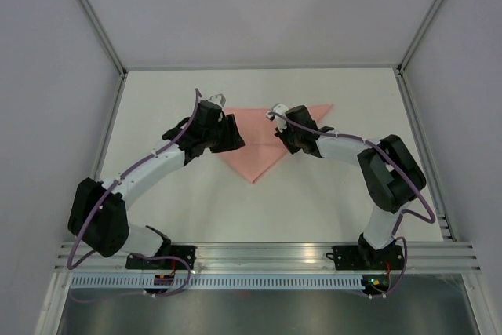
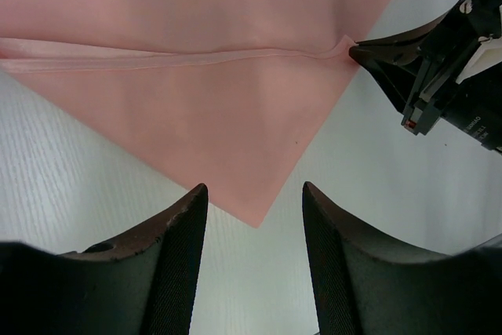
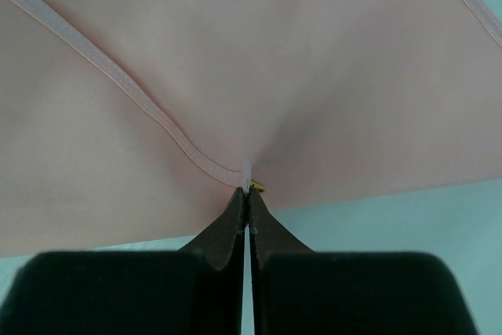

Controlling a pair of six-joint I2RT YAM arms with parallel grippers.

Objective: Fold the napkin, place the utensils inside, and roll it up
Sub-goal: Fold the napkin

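The pale pink napkin [image 1: 255, 151] lies on the white table, folded into a triangle with its point toward the arms. It also shows in the left wrist view [image 2: 204, 107] and the right wrist view [image 3: 259, 60]. My right gripper [image 3: 249, 194] is shut on the napkin's hemmed edge, pinching up a small peak of cloth; it shows at the napkin's right side [image 1: 277, 144] and in the left wrist view [image 2: 354, 51]. A tiny yellow tip [image 3: 257, 187] shows at the pinch; no utensils are in view. My left gripper [image 2: 255, 190] is open and empty, high above the napkin.
Grey walls and slanted metal frame posts [image 1: 94, 17] enclose the white table [image 1: 180, 209]. An aluminium rail [image 1: 267, 255] carrying both arm bases runs along the near edge.
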